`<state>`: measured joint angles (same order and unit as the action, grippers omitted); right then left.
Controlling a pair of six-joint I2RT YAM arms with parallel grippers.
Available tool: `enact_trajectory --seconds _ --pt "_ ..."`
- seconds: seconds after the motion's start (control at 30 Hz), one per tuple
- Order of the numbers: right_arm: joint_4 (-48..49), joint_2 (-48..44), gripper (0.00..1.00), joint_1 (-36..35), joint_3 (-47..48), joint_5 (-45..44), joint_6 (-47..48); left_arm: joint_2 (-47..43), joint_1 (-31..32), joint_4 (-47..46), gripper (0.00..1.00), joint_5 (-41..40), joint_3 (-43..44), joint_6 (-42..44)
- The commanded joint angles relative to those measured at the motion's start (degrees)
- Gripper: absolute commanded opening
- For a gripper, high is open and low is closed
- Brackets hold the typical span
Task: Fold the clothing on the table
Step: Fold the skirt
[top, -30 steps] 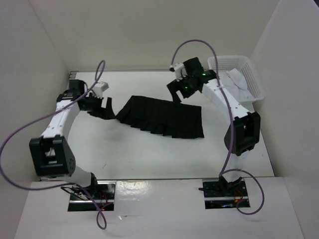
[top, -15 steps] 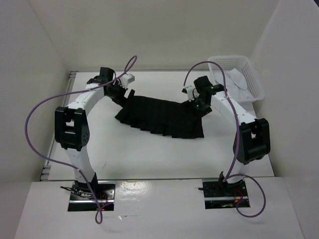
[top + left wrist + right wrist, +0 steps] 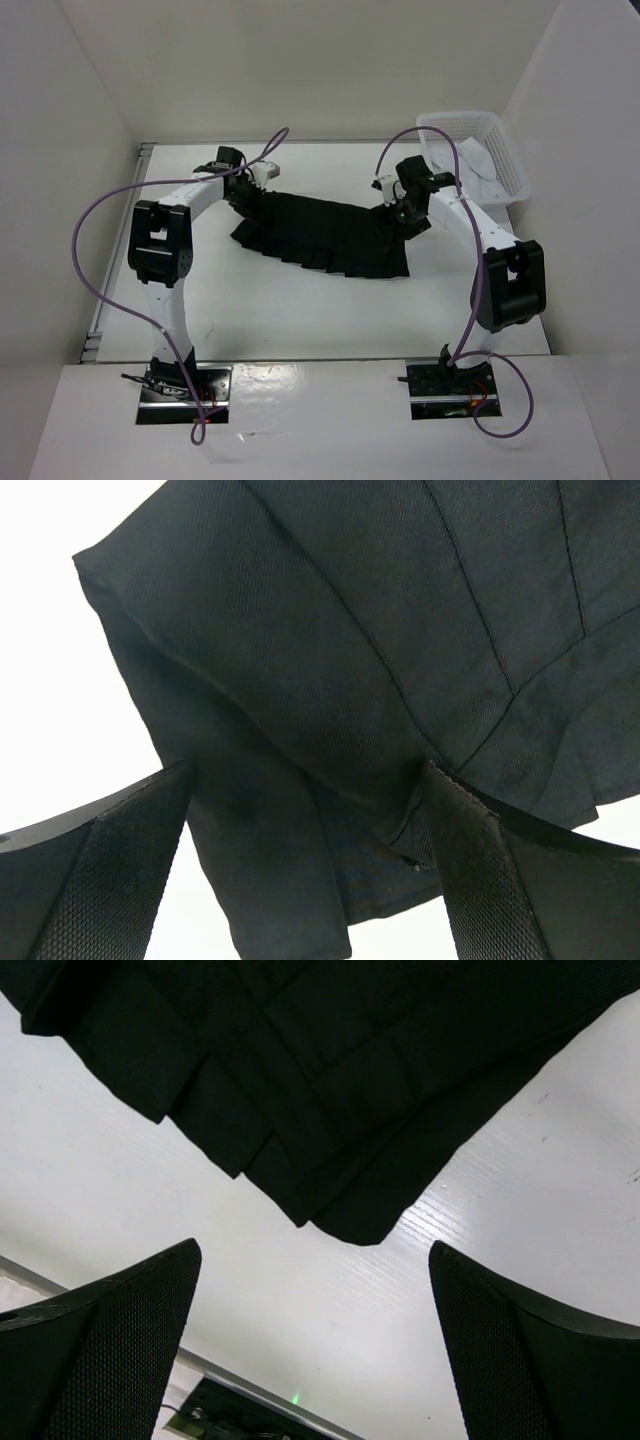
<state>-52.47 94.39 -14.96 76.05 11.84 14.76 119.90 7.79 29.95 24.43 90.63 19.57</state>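
Observation:
The clothing is a black pleated skirt point(image 3: 330, 235) lying spread across the middle of the white table point(image 3: 300, 310). My left gripper point(image 3: 250, 188) is at the skirt's near left corner. In the left wrist view it point(image 3: 307, 772) is open and straddles the skirt's point(image 3: 330, 650) layered corner, with fabric between the fingers point(image 3: 110, 870) but not pinched. My right gripper point(image 3: 395, 212) hovers at the skirt's near right corner. In the right wrist view it point(image 3: 312, 1250) is open over bare table, just short of the skirt's tip point(image 3: 350, 1210).
A white mesh basket point(image 3: 505, 150) holding a white cloth point(image 3: 478, 165) stands at the far right corner, close behind the right arm. White walls enclose the table on three sides. Purple cables loop off both arms.
Both arms moved to the skirt's near edge: the left from just left of the skirt to the near left corner, the right down to the near right corner. Jaws stayed open.

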Motion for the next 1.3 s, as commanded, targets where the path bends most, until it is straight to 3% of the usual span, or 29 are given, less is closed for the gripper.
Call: enact_trajectory --seconds 0.0,0.2,0.37,0.6,0.87,1.27 --pt "0.3 -0.5 0.99 0.2 -0.1 1.7 -0.5 1.3 0.1 -2.2 1.0 0.4 0.3 0.2" --pt "0.3 0.5 0.99 0.2 -0.1 4.2 -0.5 -0.4 0.1 -4.7 1.0 -2.2 -5.2 -2.0" --pt "0.8 4.0 0.99 0.2 1.3 7.2 0.0 -2.9 0.6 -7.0 0.97 -10.8 -11.6 -5.6" --pt "2.6 7.9 0.99 0.2 2.3 8.5 0.0 -7.5 0.6 -4.9 0.81 -15.6 -15.7 -8.5" --pt "9.7 11.3 0.99 -4.0 1.8 -4.8 -3.3 -13.7 0.6 -0.2 0.7 -15.1 -19.4 -9.8" --pt "17.5 18.5 0.99 -5.9 4.2 -11.2 -5.0 -20.7 0.6 6.0 0.65 -14.0 -24.6 -10.4"
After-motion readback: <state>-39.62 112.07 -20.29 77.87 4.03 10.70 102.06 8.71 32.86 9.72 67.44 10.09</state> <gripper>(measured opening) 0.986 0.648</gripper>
